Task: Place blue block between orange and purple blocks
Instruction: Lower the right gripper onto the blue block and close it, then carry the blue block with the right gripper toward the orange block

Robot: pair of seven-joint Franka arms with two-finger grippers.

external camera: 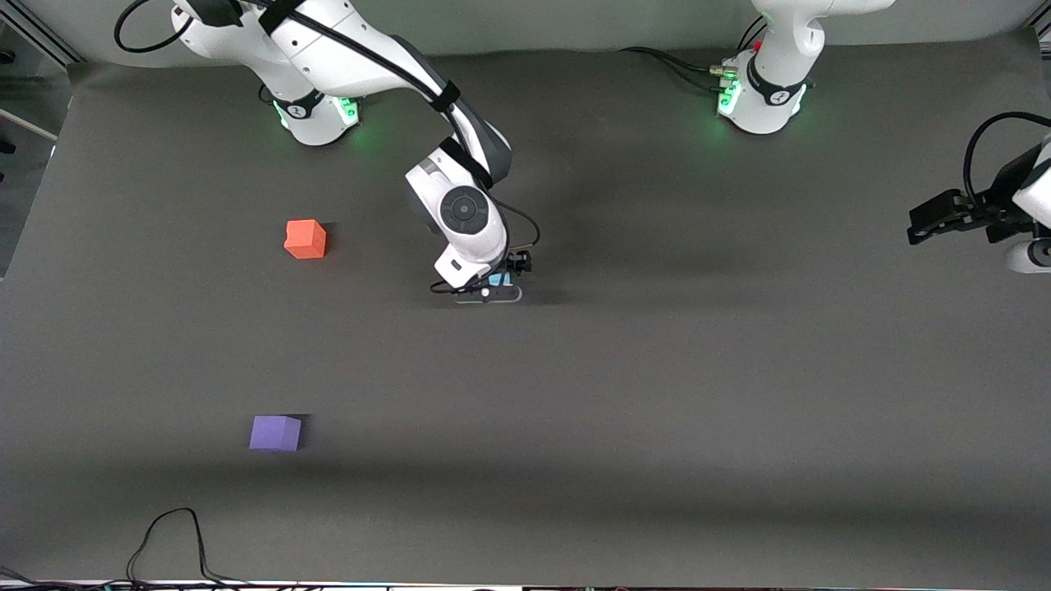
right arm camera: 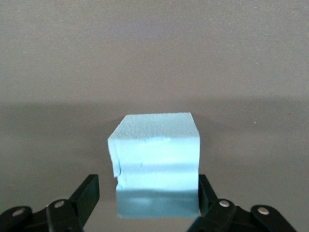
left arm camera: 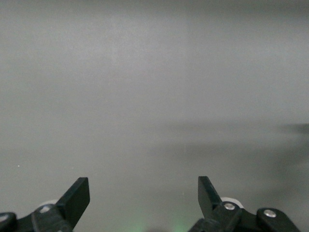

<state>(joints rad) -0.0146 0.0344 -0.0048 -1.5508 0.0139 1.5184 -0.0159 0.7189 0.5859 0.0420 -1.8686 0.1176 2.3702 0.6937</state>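
The blue block (right arm camera: 157, 164) is a light sky-blue cube that sits between my right gripper's fingers. My right gripper (right arm camera: 149, 186) is open around it: one finger (right arm camera: 205, 188) lies against the block, the other stands a little apart. In the front view this gripper (external camera: 497, 287) is down at the table's middle, and a bit of the blue block (external camera: 499, 280) shows in it. The orange block (external camera: 305, 239) lies toward the right arm's end. The purple block (external camera: 276, 432) lies nearer the front camera than the orange one. My left gripper (left arm camera: 144, 186) is open and empty, and it waits at the left arm's end (external camera: 920, 228).
A dark grey mat (external camera: 657, 369) covers the table. A black cable (external camera: 164, 542) loops at the table's front edge, near the right arm's end. The arm bases (external camera: 316, 115) stand along the table's back edge.
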